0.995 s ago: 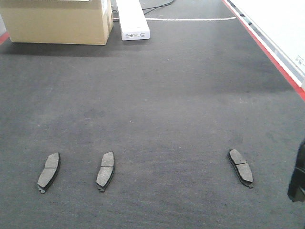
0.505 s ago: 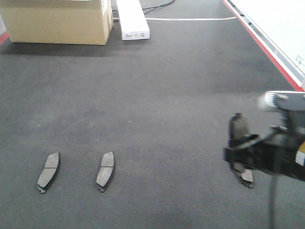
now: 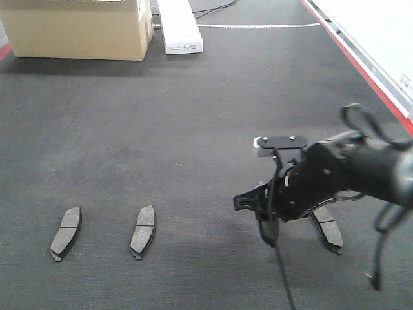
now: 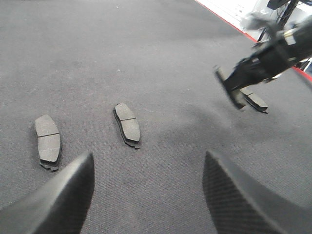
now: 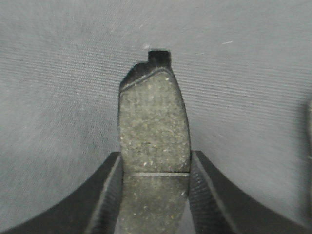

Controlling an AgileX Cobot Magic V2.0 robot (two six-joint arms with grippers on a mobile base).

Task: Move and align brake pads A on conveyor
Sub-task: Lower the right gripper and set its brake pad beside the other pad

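The right gripper (image 3: 268, 223), farther right a second ago, has been swung in over the conveyor (image 3: 193, 116) with a fourth brake pad (image 5: 153, 129) clamped between its fingers, held near the gap between the two left pads (image 3: 143, 229) and the right pad (image 3: 330, 229); the left gripper (image 4: 146, 195) is seen spread open, holding nothing

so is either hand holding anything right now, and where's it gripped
The right hand holds a brake pad, pinched by its two long edges near the middle groove, above the conveyor. The left hand is open and holds nothing.
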